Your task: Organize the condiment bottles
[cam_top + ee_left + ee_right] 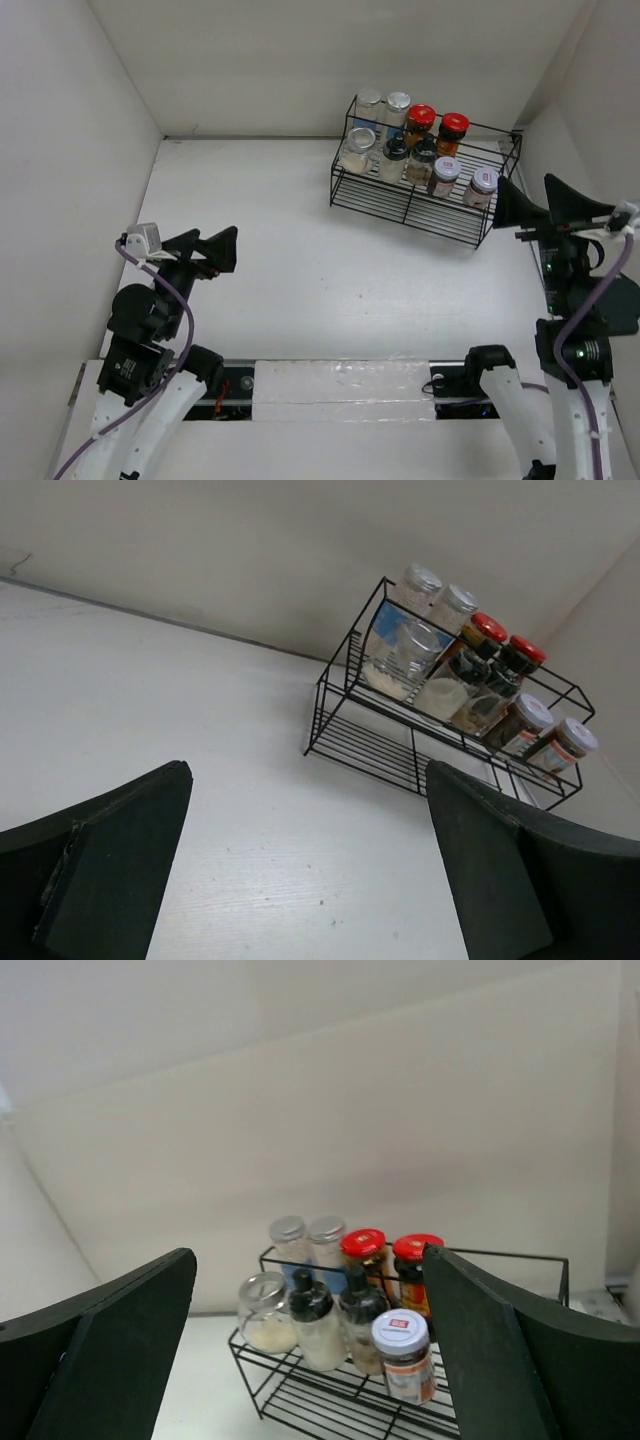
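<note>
- From above: nine jars (415,150), two of them red-lidded, stand in the wire rack (420,215) at the far right of the table (280,260). My left gripper (208,248) and right gripper (538,205) both hang spread wide and hold nothing.
- Left wrist: my fingers (100,880) gape. The rack (400,750) sits well off with all nine jars (450,670) showing, their labels too small to read.
- Right wrist: my fingers (530,1360) are wide apart. Only eight jars (340,1290) show, because one finger hides the rack's right end.
</note>
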`<state>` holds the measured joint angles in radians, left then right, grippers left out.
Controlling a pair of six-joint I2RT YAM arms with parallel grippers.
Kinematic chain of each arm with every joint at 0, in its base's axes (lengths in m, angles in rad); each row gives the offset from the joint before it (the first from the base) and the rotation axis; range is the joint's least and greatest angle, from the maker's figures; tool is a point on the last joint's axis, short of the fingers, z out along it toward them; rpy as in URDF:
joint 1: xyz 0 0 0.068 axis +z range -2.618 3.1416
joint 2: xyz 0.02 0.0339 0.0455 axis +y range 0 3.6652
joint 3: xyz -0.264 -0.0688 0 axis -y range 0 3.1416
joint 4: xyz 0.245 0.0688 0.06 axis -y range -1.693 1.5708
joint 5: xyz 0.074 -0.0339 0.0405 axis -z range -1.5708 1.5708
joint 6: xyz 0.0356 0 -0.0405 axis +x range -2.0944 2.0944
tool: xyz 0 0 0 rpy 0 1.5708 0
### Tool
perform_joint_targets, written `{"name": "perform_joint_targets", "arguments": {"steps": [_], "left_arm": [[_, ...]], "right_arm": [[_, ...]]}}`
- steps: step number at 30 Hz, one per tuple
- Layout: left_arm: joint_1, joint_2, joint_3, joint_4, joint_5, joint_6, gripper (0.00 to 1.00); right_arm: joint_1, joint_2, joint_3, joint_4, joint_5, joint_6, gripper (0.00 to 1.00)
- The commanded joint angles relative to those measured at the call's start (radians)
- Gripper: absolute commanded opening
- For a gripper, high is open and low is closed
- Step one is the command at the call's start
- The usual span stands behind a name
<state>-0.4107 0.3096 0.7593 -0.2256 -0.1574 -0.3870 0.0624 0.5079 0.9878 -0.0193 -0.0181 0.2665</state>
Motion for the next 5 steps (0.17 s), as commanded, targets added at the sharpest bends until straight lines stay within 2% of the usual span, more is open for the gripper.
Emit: {"name": "perform_joint_targets", "arguments": {"steps": [1,5], "left_arm": [[0.001,-0.017,-0.008,0.078,0.044,0.01,1.0],[0.001,-0.006,0.002,0.078,0.076,0.001,1.0]], "right_arm": [[0.008,-0.067,0.007,-0.034,-0.103,0.008,1.0],[0.008,-0.132,0.046,-0.132,-0.161,-0.021,1.0]]}}
